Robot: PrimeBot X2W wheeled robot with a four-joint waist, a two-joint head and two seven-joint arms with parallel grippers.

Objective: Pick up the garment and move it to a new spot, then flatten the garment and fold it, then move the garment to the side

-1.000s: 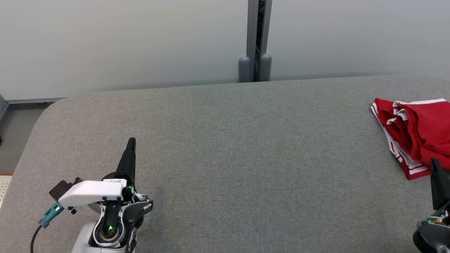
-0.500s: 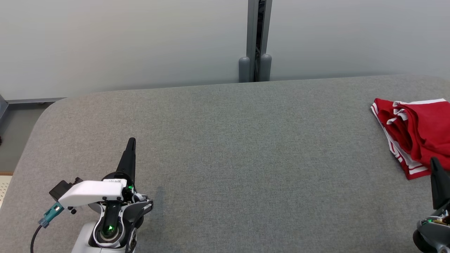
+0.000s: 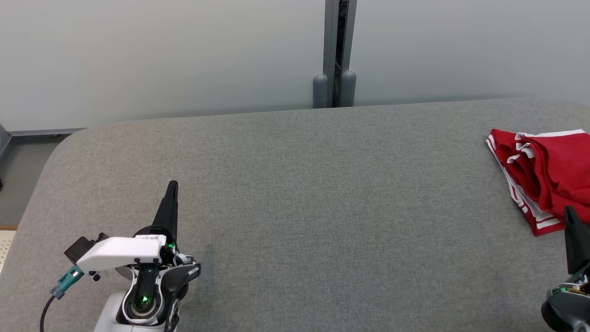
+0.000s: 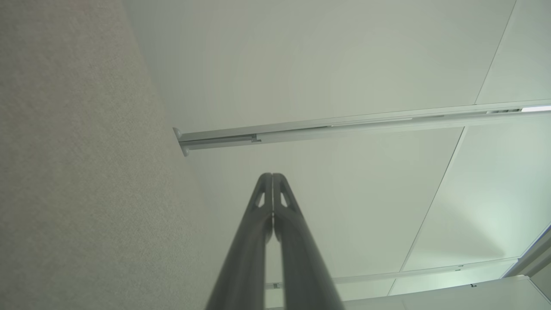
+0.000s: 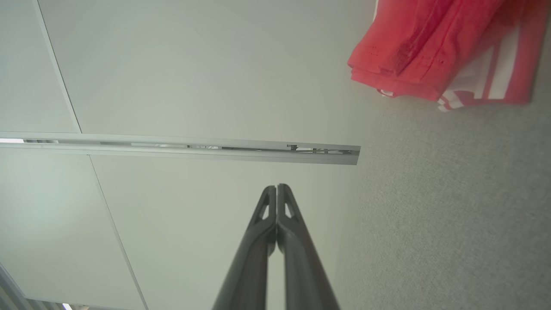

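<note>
A red garment [image 3: 548,175] with white stripes lies folded at the right edge of the grey table [image 3: 295,207], partly cut off by the head view's border. In the right wrist view the garment [image 5: 443,51] shows at the upper right. My right gripper [image 3: 570,214] sits at the lower right, just in front of the garment, with its fingers pressed together [image 5: 276,189] and nothing between them. Over the table's front left stands my left gripper [image 3: 172,185], also shut and empty, its tips meeting in the left wrist view [image 4: 272,177].
A pale wall panel [image 3: 161,55] rises behind the table, split by a grey vertical post [image 3: 340,50] at the middle of the back edge. The table's rounded left corner [image 3: 60,147] drops to a floor strip at the far left.
</note>
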